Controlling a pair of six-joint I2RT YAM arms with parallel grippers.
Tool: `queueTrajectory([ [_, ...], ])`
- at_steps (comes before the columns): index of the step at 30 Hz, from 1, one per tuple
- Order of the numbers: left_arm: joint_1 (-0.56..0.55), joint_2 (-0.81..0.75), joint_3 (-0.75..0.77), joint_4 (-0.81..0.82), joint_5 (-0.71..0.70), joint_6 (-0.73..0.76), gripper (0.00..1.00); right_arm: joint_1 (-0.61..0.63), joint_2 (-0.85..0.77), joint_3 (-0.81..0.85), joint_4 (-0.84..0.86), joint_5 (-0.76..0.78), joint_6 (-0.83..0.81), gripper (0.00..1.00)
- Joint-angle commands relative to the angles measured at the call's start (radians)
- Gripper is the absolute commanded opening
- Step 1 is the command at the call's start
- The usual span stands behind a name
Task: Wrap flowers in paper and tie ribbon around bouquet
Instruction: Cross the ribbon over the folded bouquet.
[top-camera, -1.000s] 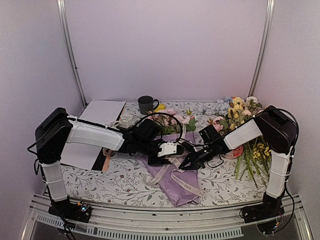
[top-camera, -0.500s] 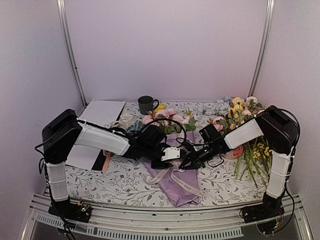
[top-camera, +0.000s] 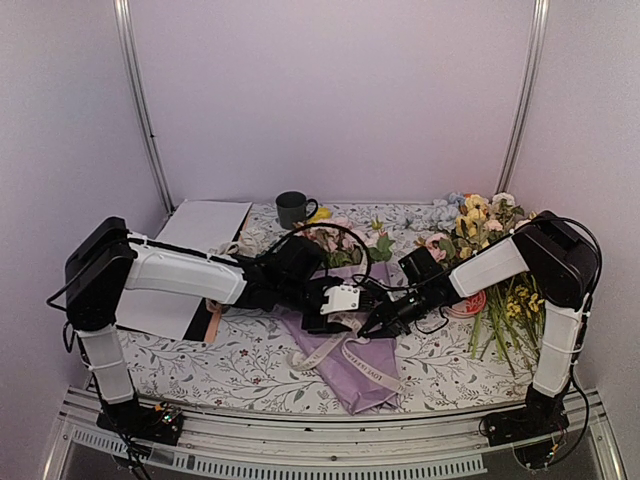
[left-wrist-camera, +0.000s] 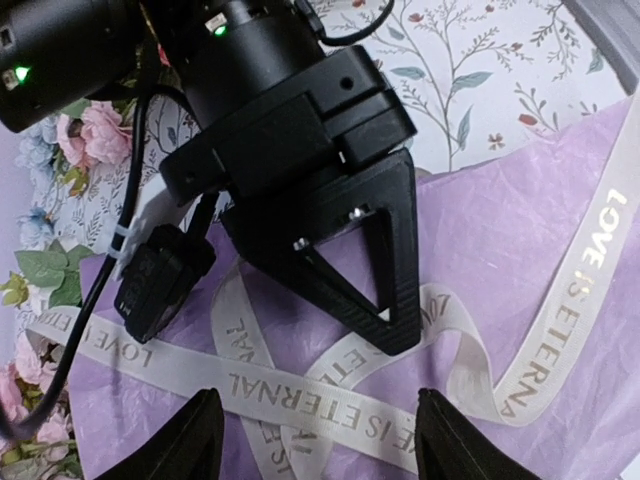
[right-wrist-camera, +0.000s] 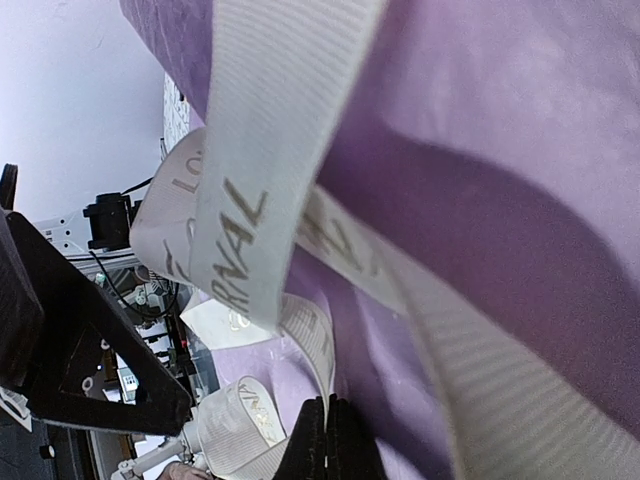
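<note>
while the right gripper (left-wrist-camera: 394, 338) sat pinched shut, the ribbon (left-wrist-camera: 170, 365) ran crosswise just below the left gripper (left-wrist-camera: 320, 432), jaws parted.

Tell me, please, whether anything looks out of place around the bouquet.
Yes. The ribbon is not tied round the bouquet: it lies in slack, crossing loops on top of the lilac paper, folding back on itself in one place. Nothing looks spilled or torn.
</note>
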Motion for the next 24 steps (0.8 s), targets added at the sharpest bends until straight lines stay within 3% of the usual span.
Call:
queueTrajectory([
  [1,0.009,0.096,0.11,-0.137,0.035,0.003,0.66,-0.001,-0.034,0.007,-0.005,-0.016,-0.015,0.0],
  [8,0.014,0.164,0.136,-0.155,-0.026,0.041,0.55,0.0,-0.039,0.005,0.005,-0.037,-0.009,0.0],
  [21,0.021,0.117,0.066,-0.064,-0.158,0.018,0.54,0.0,-0.051,-0.004,0.001,-0.039,-0.01,0.0],
  [24,0.021,0.111,0.058,-0.041,-0.195,0.021,0.5,-0.001,-0.054,-0.001,0.004,-0.052,-0.009,0.0],
])
